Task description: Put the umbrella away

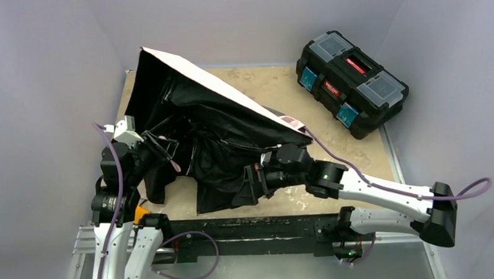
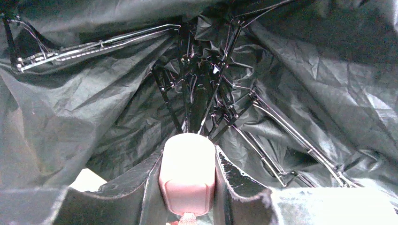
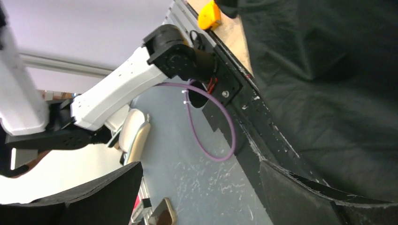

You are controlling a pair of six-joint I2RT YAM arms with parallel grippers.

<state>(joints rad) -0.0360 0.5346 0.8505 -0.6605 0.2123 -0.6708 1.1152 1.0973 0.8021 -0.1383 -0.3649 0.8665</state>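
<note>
Little of the job is done, I judge: the umbrella (image 1: 207, 128) sprawls partly open on the table (image 1: 264, 83), from centre out to 10 o'clock. My left gripper (image 2: 187, 159) is clamped on its handle (image 2: 187, 180); my right gripper (image 3: 201, 166), at the canopy's (image 1: 223, 156) 5 o'clock edge, gapes wide, holding nothing. Collapsing and stowing remain.

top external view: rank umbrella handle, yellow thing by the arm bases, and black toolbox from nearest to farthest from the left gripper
1. umbrella handle, in its grasp
2. yellow object, near edge by the left base
3. toolbox, far right corner
</note>
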